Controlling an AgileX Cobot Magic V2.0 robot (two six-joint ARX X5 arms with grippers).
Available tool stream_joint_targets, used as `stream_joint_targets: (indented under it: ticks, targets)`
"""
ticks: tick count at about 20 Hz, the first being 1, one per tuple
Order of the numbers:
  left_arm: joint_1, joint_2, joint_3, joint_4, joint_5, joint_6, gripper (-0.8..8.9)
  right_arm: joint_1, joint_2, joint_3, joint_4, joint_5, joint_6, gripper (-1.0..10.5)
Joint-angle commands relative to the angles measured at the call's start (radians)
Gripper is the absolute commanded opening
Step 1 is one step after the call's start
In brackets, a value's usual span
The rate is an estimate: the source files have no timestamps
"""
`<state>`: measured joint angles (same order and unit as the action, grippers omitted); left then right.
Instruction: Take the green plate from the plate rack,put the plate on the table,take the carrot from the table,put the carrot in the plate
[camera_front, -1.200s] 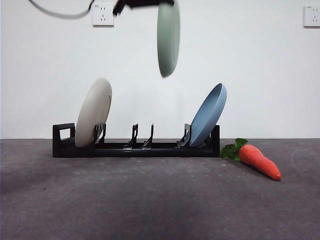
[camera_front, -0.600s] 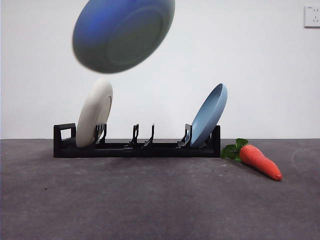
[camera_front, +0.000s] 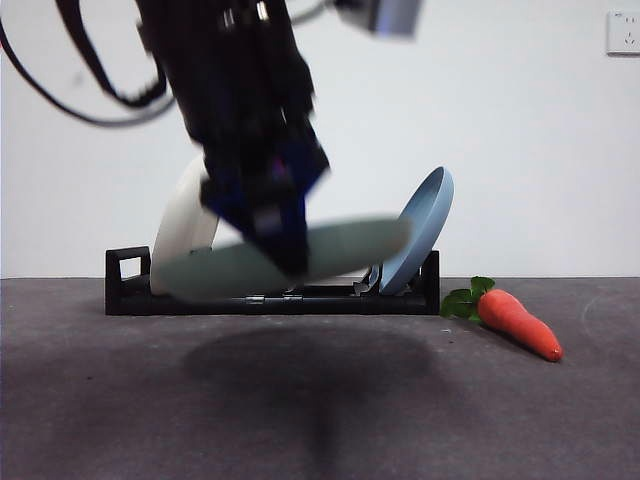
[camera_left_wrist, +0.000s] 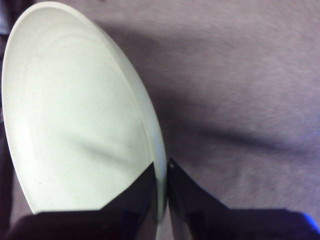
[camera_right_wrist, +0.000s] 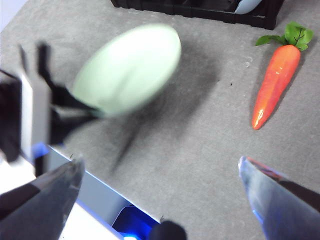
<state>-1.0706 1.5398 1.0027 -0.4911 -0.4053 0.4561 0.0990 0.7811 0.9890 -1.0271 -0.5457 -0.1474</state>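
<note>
Front view | left gripper (camera_left_wrist: 161, 200) clenched on green plate (camera_front: 285, 260) rim above table (camera_front: 330, 420) | right gripper (camera_right_wrist: 160, 175) released

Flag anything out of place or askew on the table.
Nothing stands out. The green plate hangs nearly flat above the table, clamped by the left gripper; the carrot lies whole beside the plate rack.

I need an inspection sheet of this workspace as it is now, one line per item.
Surface: the table, dark grey, shadow under the plate.
Job's things: the green plate held nearly flat above the table; the carrot lying right of the plate rack.
Clutter: white plate and blue plate in the rack.
Grippers: left gripper shut on the plate's rim; right gripper open, empty.
Cables: black cable on the arm.
Surroundings: wall socket.
</note>
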Motion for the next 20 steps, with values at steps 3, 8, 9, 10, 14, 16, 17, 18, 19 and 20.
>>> stream_joint_targets:
  ticks: [3, 8, 9, 10, 14, 16, 17, 18, 19, 20]
  targets:
    - [-0.007, 0.123, -0.018, 0.117, -0.034, 0.047, -0.06, 0.002, 0.023, 0.003, 0.006, 0.000, 0.008, 6.3]
    - [-0.008, 0.242, -0.018, 0.144, -0.037, 0.053, -0.07, 0.002, 0.037, 0.003, 0.010, 0.000, 0.008, 6.3]
    - [-0.008, 0.254, -0.018, 0.147, -0.035, 0.043, -0.07, 0.002, 0.037, 0.003, 0.011, 0.000, 0.008, 6.3]
    - [-0.008, 0.256, -0.018, 0.146, -0.030, 0.026, -0.06, 0.002, 0.037, 0.003, 0.011, 0.000, 0.008, 6.3]
    - [-0.005, 0.256, -0.018, 0.146, -0.030, -0.070, 2.19, 0.002, 0.037, 0.003, 0.011, 0.000, 0.008, 6.3]
    - [-0.007, 0.256, -0.016, 0.146, -0.029, -0.072, 3.85, 0.002, 0.037, 0.003, 0.011, 0.001, 0.009, 6.3]
    - [-0.010, 0.252, -0.015, 0.143, -0.032, -0.072, 3.82, 0.002, 0.037, 0.003, 0.011, 0.001, 0.010, 6.3]
    - [-0.010, 0.245, -0.013, 0.138, -0.033, -0.072, 3.82, 0.002, 0.037, 0.003, 0.011, 0.001, 0.013, 6.3]
    - [-0.010, 0.234, -0.012, 0.136, -0.034, -0.073, 3.82, 0.002, 0.037, 0.003, 0.011, 0.002, 0.013, 6.3]
    - [-0.010, 0.214, -0.010, 0.125, -0.034, -0.087, 3.82, 0.002, 0.039, 0.003, 0.015, 0.002, 0.013, 6.3]
